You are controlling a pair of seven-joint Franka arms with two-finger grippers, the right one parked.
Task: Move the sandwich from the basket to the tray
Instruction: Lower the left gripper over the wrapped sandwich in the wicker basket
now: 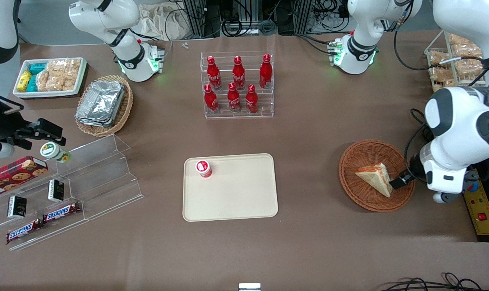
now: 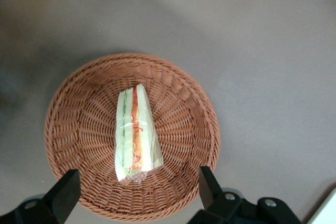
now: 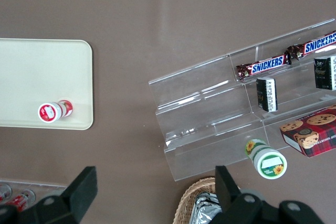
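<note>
The sandwich (image 1: 374,177) (image 2: 136,132), a clear-wrapped white wedge with red and green filling along its edge, lies in the round reddish-brown wicker basket (image 1: 349,161) (image 2: 79,103) toward the working arm's end of the table. My gripper (image 1: 400,182) (image 2: 137,190) hovers over the basket's rim beside the sandwich. It is open, its black fingers (image 2: 67,192) spread wider than the wedge and touching nothing. The beige tray (image 1: 236,198) (image 3: 42,72) lies flat at the table's middle, apart from the basket.
A red-lidded cup (image 1: 203,168) (image 3: 52,111) stands on a tray corner. A clear rack of red bottles (image 1: 237,85) stands farther from the front camera. Toward the parked arm's end are an oval basket of foil containers (image 1: 103,106) and a clear snack shelf (image 1: 87,182). A yellow-and-black box (image 1: 483,214) sits beside the round basket.
</note>
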